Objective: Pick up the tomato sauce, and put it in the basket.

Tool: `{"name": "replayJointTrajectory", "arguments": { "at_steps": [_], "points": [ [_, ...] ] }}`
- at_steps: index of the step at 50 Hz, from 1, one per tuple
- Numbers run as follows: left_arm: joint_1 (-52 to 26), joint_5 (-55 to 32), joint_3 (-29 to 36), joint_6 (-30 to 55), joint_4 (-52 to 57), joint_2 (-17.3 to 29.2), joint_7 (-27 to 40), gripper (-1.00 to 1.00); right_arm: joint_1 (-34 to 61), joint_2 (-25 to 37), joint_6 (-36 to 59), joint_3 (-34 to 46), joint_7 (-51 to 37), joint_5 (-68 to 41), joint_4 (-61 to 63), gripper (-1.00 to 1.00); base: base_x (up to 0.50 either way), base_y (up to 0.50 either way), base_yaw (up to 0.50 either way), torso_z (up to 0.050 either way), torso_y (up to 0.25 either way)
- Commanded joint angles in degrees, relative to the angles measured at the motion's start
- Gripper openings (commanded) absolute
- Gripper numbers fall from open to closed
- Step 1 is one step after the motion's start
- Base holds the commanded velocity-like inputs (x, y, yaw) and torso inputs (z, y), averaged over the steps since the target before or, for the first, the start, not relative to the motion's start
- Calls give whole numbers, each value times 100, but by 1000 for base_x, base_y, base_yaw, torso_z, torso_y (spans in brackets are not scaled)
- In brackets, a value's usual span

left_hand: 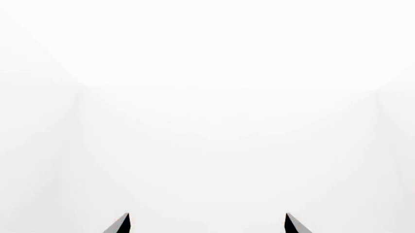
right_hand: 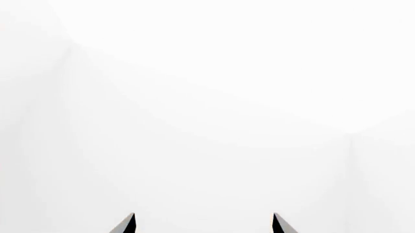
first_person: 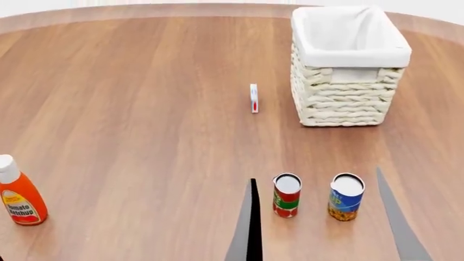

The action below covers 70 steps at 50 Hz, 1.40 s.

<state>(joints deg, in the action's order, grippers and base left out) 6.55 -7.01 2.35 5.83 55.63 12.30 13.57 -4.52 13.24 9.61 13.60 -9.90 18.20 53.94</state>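
The tomato sauce [first_person: 287,196], a small can with a red and green label and a grey lid, stands upright on the wooden table near the front edge of the head view. The basket [first_person: 348,98], cream wicker with white lining, stands at the far right behind it. Two dark pointed fingers of my right gripper [first_person: 315,175] rise from the bottom edge, wide apart and empty, close to the camera. Both wrist views show only white walls. The left gripper [left_hand: 207,217] and the right gripper [right_hand: 203,217] each show two fingertips far apart with nothing between them.
A blue-and-yellow can [first_person: 346,197] stands just right of the tomato sauce. An orange ketchup bottle [first_person: 20,198] with a white cap stands at the front left. A small white and red object [first_person: 254,98] stands left of the basket on the round wooden table [first_person: 145,109].
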Motion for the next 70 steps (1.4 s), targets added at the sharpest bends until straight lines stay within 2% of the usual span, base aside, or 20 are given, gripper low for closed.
{"name": "replayJointTrajectory", "arguments": {
  "at_steps": [1,70],
  "points": [
    [10,-9,12,-21,-3,58,61,100,13,12,15,24,-22,19,0,100,230,0,0,0,0],
    [12,79,222,-104,-91,306,353,100,11,128,34,61,-138,-105,-104,100,241,0,0,0,0]
  ]
}}
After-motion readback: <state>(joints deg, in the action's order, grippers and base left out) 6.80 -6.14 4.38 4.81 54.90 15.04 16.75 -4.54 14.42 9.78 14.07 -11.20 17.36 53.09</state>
